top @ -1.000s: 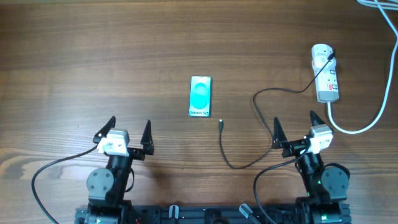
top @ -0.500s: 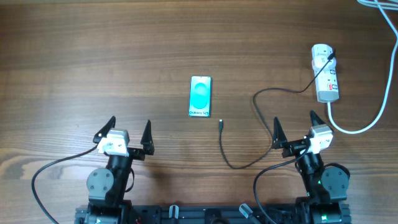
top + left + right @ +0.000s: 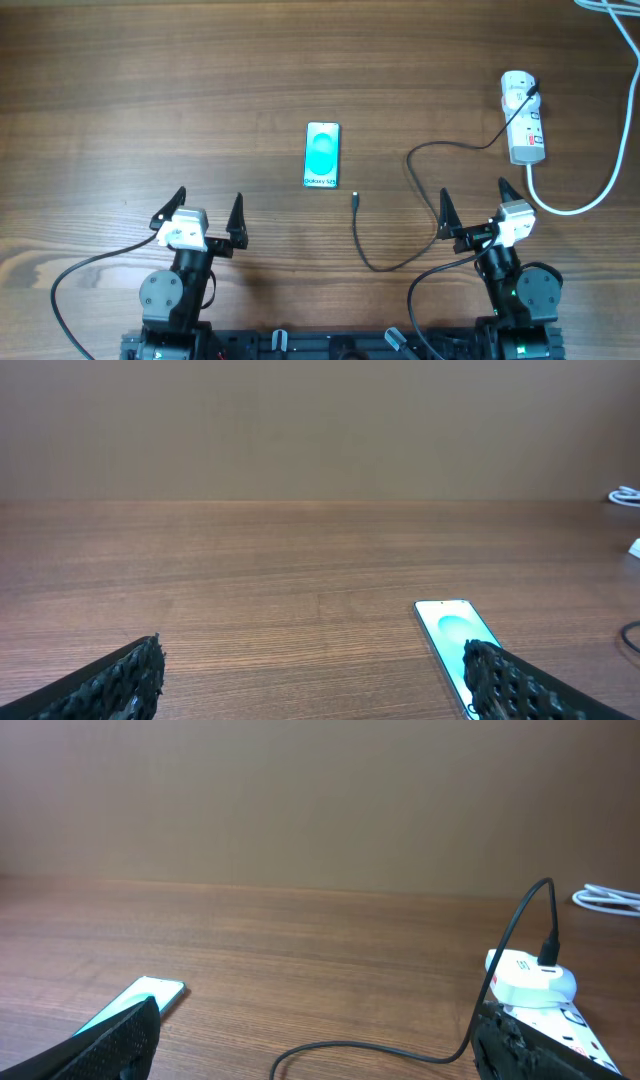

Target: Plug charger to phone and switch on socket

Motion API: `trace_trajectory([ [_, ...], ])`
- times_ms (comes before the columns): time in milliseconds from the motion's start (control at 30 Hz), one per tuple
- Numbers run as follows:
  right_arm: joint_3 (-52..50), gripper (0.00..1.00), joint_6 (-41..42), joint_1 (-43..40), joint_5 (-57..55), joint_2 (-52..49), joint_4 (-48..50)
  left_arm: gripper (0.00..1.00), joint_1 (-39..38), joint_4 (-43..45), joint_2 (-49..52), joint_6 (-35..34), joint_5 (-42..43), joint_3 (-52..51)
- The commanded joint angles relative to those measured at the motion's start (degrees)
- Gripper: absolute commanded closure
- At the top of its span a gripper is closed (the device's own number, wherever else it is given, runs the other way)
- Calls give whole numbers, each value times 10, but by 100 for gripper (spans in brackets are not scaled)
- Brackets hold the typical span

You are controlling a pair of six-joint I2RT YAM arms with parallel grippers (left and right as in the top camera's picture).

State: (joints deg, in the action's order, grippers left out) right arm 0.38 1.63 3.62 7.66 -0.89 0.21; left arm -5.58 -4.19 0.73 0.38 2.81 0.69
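The phone lies flat mid-table, teal screen up, "Galaxy" text at its near end; it also shows in the left wrist view and the right wrist view. The white socket strip lies at the right, the charger's black plug in its far end. The thin black cable loops to a free connector tip just right of and below the phone. My left gripper and right gripper are both open and empty near the front edge.
The socket's thick white cord curves right and runs up the table's right side to the far corner. The wooden table ends at a plain wall in the wrist views. The arms' own black cables trail at the front.
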Motion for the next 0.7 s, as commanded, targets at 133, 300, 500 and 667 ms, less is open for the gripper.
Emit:
trace_trajectory([
  [133,-1,0,-1,2,-5,7,2,0,4,-2,-6,9,-10,-4],
  [300,-1,0,-1,2,-6,7,2,0,4,-2,-6,9,-10,-4],
  [500,-1,0,-1,2,-5,7,2,0,-2,14,-6,-105,102,-3],
  [667,-1,0,-1,2,-6,7,2,0,-2,134,-6,-105,304,-3],
])
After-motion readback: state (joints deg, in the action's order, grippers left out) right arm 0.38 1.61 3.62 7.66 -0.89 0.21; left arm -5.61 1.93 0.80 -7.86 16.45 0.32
